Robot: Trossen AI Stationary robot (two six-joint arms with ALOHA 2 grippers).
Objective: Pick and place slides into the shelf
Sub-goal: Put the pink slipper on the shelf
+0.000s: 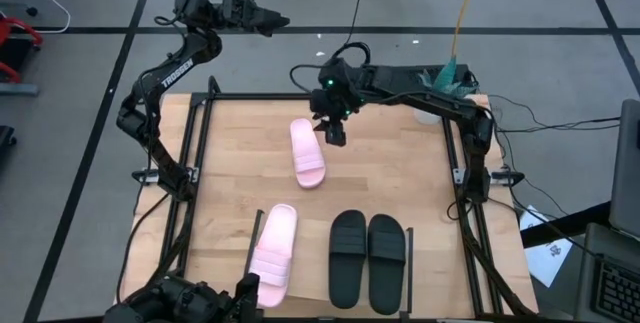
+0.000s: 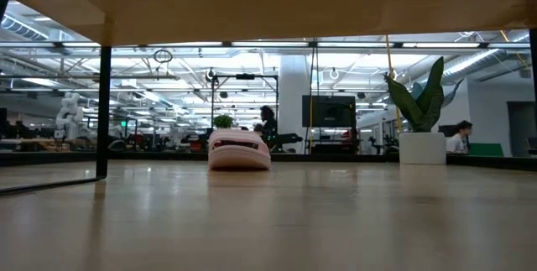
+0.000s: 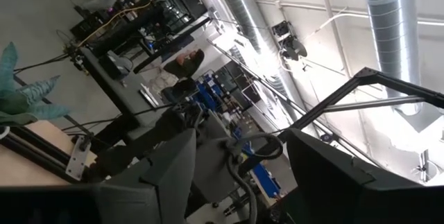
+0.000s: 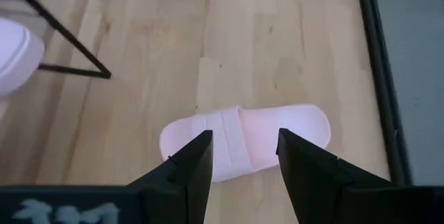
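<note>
Jaws of right gripper partly open, hovering above loose pink slide at far middle of worktop, not touching it. Jaws of left gripper also parted, empty, raised beyond worktop's far left corner, pointing into room. Second pink slide lies on shelf at near edge, just beside black pair, which sits side by side to its right. Low view: lone pink slide flat on wood.
</note>
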